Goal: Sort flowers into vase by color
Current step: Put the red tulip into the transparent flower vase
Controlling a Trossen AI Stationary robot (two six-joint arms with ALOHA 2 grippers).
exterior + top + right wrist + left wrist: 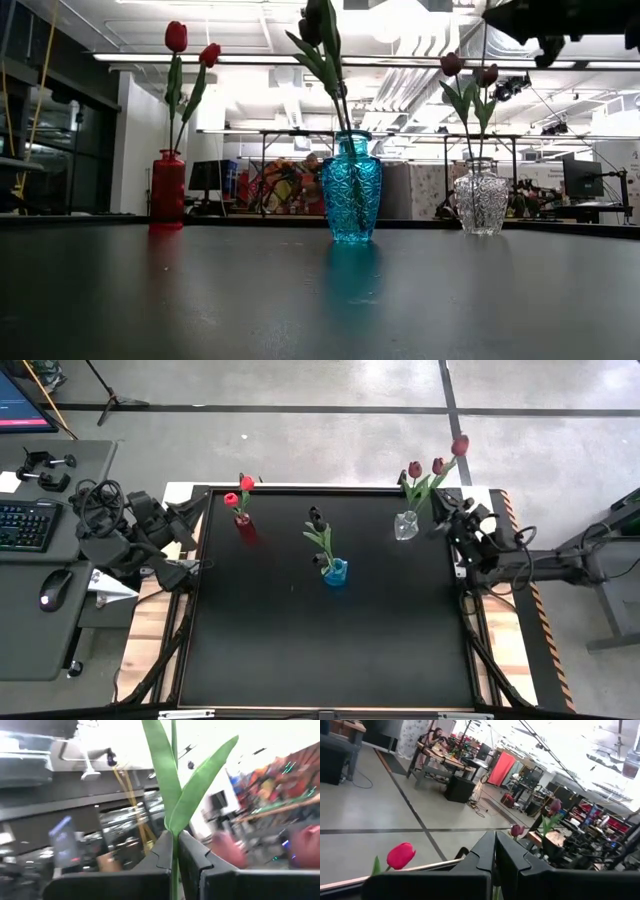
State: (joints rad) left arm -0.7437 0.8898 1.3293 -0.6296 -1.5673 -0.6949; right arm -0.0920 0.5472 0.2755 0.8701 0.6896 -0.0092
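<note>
Three vases stand on the black table. The red vase (243,527) (168,188) at the far left holds two red tulips (240,491). In the middle, the blue vase (335,572) (351,198) holds a near-black tulip (316,516). The clear vase (406,525) (481,197) at the far right holds two maroon tulips (425,467) (468,68). My right gripper (443,508) (174,836) is beside and above the clear vase, shut on another maroon tulip (460,445). My left gripper (200,505) (495,837) is shut, at the table's left edge near the red vase. My right gripper pinches the tulip's green stem (173,851) between its two fingers, just below where the leaves (192,785) branch off. The fingers come level from the table's right side and lie across the stem. The tulip stands upright, and its lower stem (484,110) runs down toward the clear vase's mouth.
A desk with a keyboard (25,525) and a mouse (55,588) stands left of the table. Most of the table's near half (330,650) is bare black surface. Beyond the far edge is workshop floor with benches and equipment.
</note>
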